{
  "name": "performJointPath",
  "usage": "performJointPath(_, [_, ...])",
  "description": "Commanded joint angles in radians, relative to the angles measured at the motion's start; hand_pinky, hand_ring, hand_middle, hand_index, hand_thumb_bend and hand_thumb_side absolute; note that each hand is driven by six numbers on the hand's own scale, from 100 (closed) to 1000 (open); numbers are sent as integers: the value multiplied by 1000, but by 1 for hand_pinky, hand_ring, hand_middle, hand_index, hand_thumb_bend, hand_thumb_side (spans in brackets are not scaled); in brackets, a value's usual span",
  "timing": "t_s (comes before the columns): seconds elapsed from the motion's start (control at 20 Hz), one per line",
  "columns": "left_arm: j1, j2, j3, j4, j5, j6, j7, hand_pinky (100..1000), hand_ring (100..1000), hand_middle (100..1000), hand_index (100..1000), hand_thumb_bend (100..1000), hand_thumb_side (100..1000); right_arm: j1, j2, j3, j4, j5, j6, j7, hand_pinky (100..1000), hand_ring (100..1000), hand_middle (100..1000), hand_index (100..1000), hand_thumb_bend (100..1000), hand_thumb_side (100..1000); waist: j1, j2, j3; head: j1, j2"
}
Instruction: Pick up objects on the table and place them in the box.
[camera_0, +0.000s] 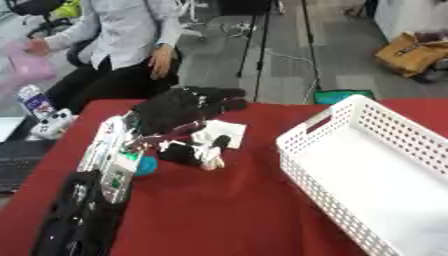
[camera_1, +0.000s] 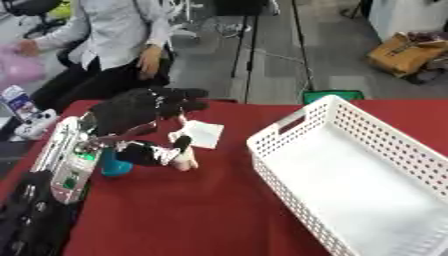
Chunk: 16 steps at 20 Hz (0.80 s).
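1. Objects on the red bench (camera_1: 201, 210) sit left of centre: a blue round thing (camera_1: 112, 166), a white flat packet (camera_1: 204, 133), and a small pale item (camera_1: 175, 152) by the left hand (camera_1: 140, 112).
2. Left arm (camera_0: 105, 160) enters from the lower left; its hand is black and reaches over the cluster.
3. Fingers (camera_1: 179, 145) are held open above the pale item; they do not grasp it.
4. Blue thing lies just beside the silver forearm, on its right, partly hidden by it.
5. White packet lies flat just right of the hand, touching or nearly touching the fingers.
6. White perforated box (camera_1: 289, 150) stands right of centre, well apart from the cluster, with bare red cloth between.
7. Right hand shows in neither view.
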Motion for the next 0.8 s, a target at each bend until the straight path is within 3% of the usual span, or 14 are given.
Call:
performJointPath(0.05, [-30, 26, 1, -4, 11, -243, -387, 790, 928, 1000, 1000, 340, 767, -8, -20, -5, -18, -11, -120, -121, 752, 681, 672, 708, 100, 906, -5, -18, -1, 3, -6])
performJointPath(0.15, [-34, 26, 10, -14, 39, -237, -446, 806, 934, 1000, 1000, 368, 800, -7, -20, -5, -18, -11, -121, -121, 753, 681, 671, 708, 100, 904, -5, -18, 0, 3, -6])
performJointPath(0.3, [-39, 32, 6, -23, 67, -241, -464, 811, 935, 1000, 1000, 340, 787, -8, -21, -4, -18, -13, -121, -121, 753, 680, 670, 708, 100, 904, -5, -18, 1, 4, -7])
performJointPath(0.65, [-48, 45, 9, 0, -14, -244, -466, 806, 926, 1000, 1000, 390, 671, -8, -22, -4, -18, -16, -121, -121, 753, 680, 668, 706, 100, 894, -4, -17, 3, 3, -8])
performJointPath(0.8, [-49, 48, 6, 9, -36, -244, -466, 785, 910, 1000, 1000, 383, 577, -8, -22, -5, -18, -17, -121, -121, 753, 680, 668, 706, 100, 900, -4, -17, 3, 4, -5])
